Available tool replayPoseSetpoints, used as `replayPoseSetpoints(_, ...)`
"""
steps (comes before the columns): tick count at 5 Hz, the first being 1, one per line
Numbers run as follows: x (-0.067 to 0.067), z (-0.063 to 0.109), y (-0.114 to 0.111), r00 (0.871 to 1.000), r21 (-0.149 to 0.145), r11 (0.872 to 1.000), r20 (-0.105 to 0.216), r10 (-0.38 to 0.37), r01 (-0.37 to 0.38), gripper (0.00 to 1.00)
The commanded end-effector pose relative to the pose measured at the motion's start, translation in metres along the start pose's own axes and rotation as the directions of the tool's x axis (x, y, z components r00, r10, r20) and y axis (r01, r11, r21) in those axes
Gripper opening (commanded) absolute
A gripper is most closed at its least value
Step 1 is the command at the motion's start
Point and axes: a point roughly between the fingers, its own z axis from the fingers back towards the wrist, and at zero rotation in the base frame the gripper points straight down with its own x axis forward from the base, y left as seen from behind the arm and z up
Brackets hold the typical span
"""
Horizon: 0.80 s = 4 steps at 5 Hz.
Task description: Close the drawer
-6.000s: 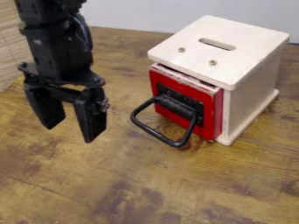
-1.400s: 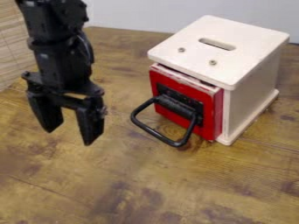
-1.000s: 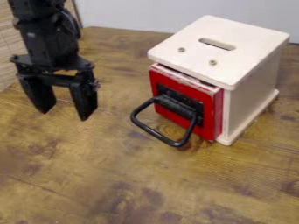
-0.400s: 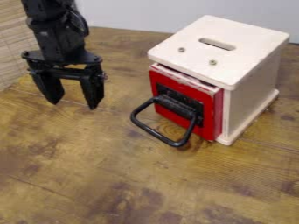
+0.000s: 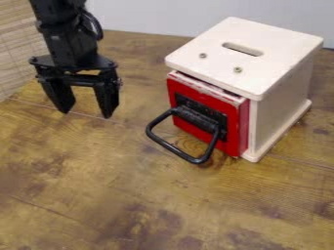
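Observation:
The red drawer (image 5: 202, 119) with a dark slotted centre sits in the front face of a cream-white cube box (image 5: 280, 83) at the right. It stands slightly out from the box. Its large black loop handle (image 5: 183, 138) sticks out forward above the table. My black gripper (image 5: 82, 105) hangs open and empty at the upper left, fingers pointing down, well to the left of the handle and apart from it.
The wooden table (image 5: 131, 205) spreads across the front and left. The box's white top has a slot (image 5: 241, 48) and two small dots. A pale wall runs along the back, and a light ribbed surface (image 5: 16, 44) stands at the far left.
My gripper has moved up and away toward the back left, then shifted slightly right. It stays open. The drawer and handle have not moved.

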Motion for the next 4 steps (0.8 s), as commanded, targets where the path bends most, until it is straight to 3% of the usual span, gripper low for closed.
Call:
replayPoseSetpoints(1, 0.0108, 0.0146, 0.0086, 0.998, 0.002, 1.000, 0.063, 0.023, -0.023, 1.00)
replayPoseSetpoints(4, 0.0093, 0.0165, 0.0037, 0.998, 0.017, 1.000, 0.054, 0.018, -0.019, 1.00)
